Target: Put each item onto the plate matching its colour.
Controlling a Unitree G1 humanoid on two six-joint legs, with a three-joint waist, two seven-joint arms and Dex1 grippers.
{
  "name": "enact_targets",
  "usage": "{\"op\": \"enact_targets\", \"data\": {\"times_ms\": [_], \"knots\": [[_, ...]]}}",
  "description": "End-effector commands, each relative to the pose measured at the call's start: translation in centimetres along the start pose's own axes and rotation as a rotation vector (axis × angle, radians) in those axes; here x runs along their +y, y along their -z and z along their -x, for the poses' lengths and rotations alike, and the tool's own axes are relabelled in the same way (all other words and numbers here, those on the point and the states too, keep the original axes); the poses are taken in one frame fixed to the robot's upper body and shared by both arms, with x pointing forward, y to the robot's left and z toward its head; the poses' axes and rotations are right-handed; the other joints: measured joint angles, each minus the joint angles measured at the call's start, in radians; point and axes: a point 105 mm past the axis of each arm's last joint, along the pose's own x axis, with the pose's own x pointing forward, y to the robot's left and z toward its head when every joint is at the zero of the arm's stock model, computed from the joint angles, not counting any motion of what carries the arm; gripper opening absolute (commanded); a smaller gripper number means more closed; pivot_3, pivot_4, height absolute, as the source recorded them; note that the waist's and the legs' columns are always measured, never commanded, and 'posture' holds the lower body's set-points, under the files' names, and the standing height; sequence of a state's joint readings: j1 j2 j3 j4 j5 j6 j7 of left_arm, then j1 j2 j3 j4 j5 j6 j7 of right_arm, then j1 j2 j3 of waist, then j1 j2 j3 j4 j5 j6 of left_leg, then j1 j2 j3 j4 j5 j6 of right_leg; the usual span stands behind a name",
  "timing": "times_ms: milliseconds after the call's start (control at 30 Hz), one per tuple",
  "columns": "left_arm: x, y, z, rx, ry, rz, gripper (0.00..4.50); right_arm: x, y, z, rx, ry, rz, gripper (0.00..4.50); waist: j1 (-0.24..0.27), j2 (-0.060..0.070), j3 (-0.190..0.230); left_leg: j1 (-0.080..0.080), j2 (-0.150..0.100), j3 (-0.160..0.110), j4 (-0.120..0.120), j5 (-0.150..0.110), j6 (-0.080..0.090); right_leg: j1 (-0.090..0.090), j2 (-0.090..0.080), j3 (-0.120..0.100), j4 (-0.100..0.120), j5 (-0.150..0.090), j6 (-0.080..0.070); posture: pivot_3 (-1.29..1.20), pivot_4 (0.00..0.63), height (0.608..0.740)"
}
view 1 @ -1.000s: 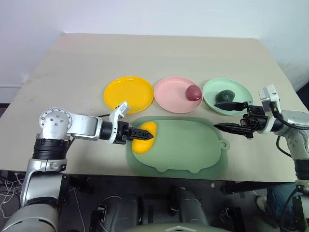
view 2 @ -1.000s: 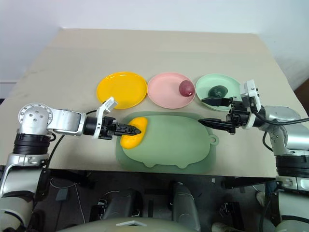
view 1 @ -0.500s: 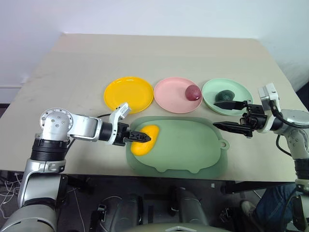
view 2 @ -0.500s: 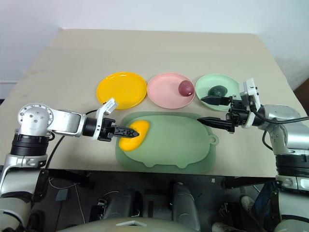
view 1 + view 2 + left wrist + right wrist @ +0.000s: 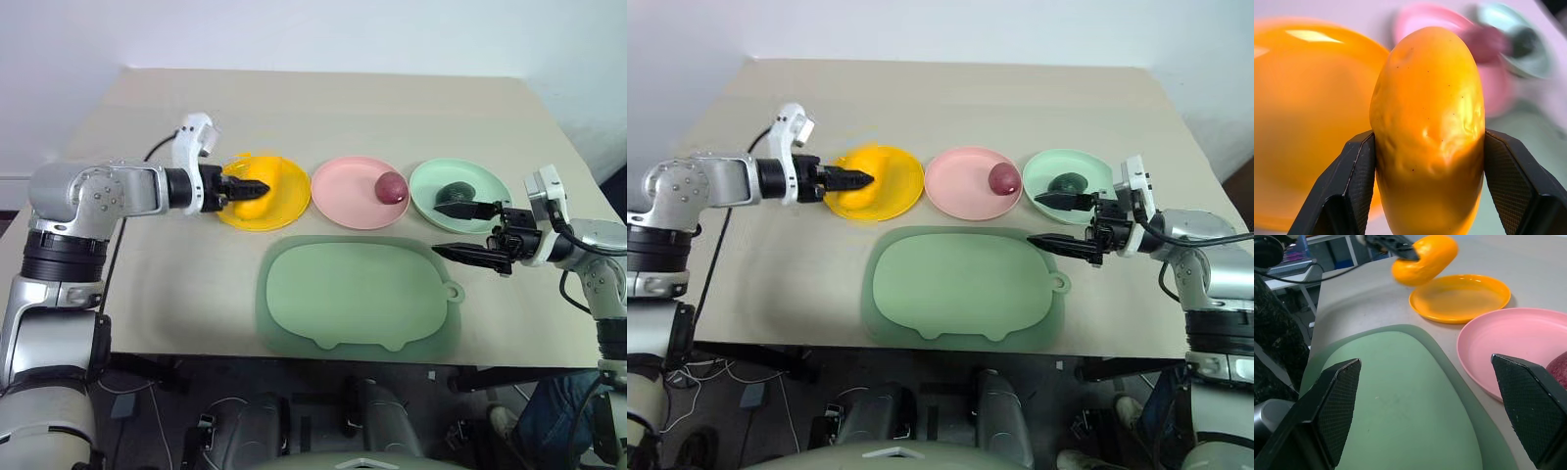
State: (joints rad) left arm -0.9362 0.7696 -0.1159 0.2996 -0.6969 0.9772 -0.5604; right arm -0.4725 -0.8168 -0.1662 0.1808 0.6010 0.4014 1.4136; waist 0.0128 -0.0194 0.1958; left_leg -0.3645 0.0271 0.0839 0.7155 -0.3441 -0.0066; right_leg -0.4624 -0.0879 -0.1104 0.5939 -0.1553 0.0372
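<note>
Yellow mango-like fruit [image 5: 251,188] is what we find clamped between the two black fingers of the left gripper [image 5: 242,186], and we see it held in the air above the yellow plate [image 5: 279,194], over the side of that plate nearer the table's left edge; the left wrist view shows the pads pressed against both of its flanks [image 5: 1427,137]. We count three plates in a row across the middle of the table [image 5: 323,98]: the yellow one toward the left edge, the pink plate [image 5: 348,196] in the centre, and the pale green plate [image 5: 485,186] toward the right edge. We see the round dark red fruit [image 5: 392,187] resting on the pink plate, on its side nearer the green plate, and the dark green avocado-shaped fruit [image 5: 456,193] resting on the pale green plate. Nearer the table's front edge, just in front of the plates, lies the large green pig-shaped mat [image 5: 358,294], with nothing on it. We find the right gripper [image 5: 462,231] near the right edge, pointing toward the left, its jaws standing wide apart and holding nothing; one finger [image 5: 468,210] hangs over the front rim of the pale green plate, the other [image 5: 468,254] over the mat's right end.
</note>
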Motion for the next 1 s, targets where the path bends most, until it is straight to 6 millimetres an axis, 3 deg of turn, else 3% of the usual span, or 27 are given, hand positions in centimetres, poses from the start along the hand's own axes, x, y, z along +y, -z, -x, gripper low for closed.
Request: {"op": "enact_targets", "data": {"times_ms": [33,133,300,500,667,767,833,1000], "knots": [[1.6,-1.2,-0.1,-0.08,-0.083,-0.088,2.87,-0.2,-1.2,-0.1,-0.018,0.005,0.036,4.5,0.001,0.0,0.0,0.0,0.0,0.0,0.0,0.0,0.0,0.0,0.0,0.0,0.0,0.0,0.0,0.0,0.15,0.74],[1.7,-0.3,-1.0,-0.093,-0.064,-0.04,2.87,-0.2,-1.2,-0.1,-0.018,0.009,0.036,4.5,0.004,0.0,0.0,-0.002,0.0,-0.001,0.001,0.0,0.0,0.0,0.0,-0.001,0.001,0.0,0.0,0.0,0.15,0.74],[2.1,-0.3,-2.2,-0.16,-0.071,0.03,2.87,-0.2,-1.4,-0.1,-0.019,0.014,0.033,4.5,0.001,0.0,0.0,-0.004,0.0,-0.001,0.002,0.0,0.001,-0.001,0.0,-0.002,0.001,0.0,0.0,0.0,0.15,0.74],[3.9,0.0,-3.0,-0.197,-0.14,0.036,2.87,-0.3,-1.4,0.0,-0.021,0.029,0.028,4.5,0.0,0.0,0.0,-0.004,0.001,-0.001,0.001,0.0,0.001,-0.002,0.0,-0.002,0.001,0.0,0.0,0.0,0.15,0.74],[4.3,0.6,-3.7,-0.203,-0.156,0.027,4.48,-0.1,-1.3,-0.2,-0.021,0.031,0.027,4.5,0.002,0.0,0.0,-0.004,0.0,-0.001,0.001,0.0,0.001,-0.002,-0.001,-0.002,0.001,0.0,0.0,0.0,0.15,0.74],[4.3,0.6,-3.9,-0.219,-0.142,0.058,4.48,0.0,-1.3,-0.4,-0.027,0.032,0.02,4.5,0.001,0.0,0.0,-0.005,0.0,-0.001,0.002,0.0,0.001,-0.002,-0.001,-0.002,0.001,0.0,0.001,0.0,0.15,0.74],[3.1,-0.1,-3.9,-0.242,-0.068,0.055,4.48,0.0,-1.3,-0.4,-0.026,0.032,0.019,4.5,0.001,0.0,0.0,-0.005,0.0,-0.001,0.002,0.0,0.001,-0.002,-0.001,-0.002,0.001,0.0,0.001,0.0,0.15,0.74],[1.5,-2.1,-2.3,-0.293,0.084,0.094,4.48,-0.3,-1.4,-0.5,-0.027,0.035,0.022,4.5,0.0,0.0,0.0,-0.005,0.001,-0.001,0.002,0.0,0.001,-0.003,-0.001,-0.002,0.001,0.0,0.0,0.0,0.15,0.74]]}}
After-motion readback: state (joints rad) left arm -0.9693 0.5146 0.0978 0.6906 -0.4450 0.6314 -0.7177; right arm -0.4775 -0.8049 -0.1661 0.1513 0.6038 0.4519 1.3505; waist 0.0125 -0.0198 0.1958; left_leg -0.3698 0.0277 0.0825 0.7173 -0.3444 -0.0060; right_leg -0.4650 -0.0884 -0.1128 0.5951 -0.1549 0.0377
